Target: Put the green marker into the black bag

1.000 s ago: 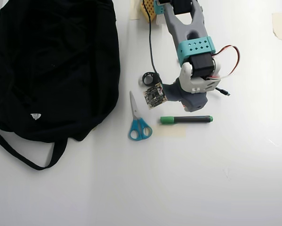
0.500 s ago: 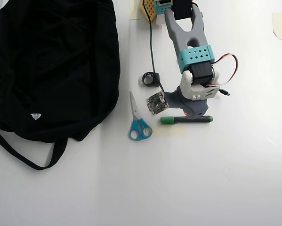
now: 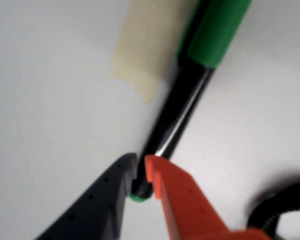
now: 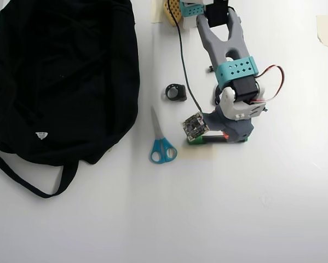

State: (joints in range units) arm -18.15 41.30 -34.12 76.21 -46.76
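My fingers (image 3: 139, 172) are down at the green marker (image 3: 182, 107), one dark, one orange, close together at its small green end; whether they grip it, I cannot tell. The marker lies flat on the white tabletop (image 4: 235, 208), just right of the blue-handled scissors (image 4: 160, 141). Far left of the scissors sprawls the black bag (image 4: 59, 76).

Arm (image 4: 229, 60) reaching from the tabletop's far edge toward its middle in the overhead view, wrist bent straight down, gripper (image 3: 139, 172) low at the surface, dark finger (image 3: 97, 210) and orange finger (image 3: 182, 202) with their tips close together.
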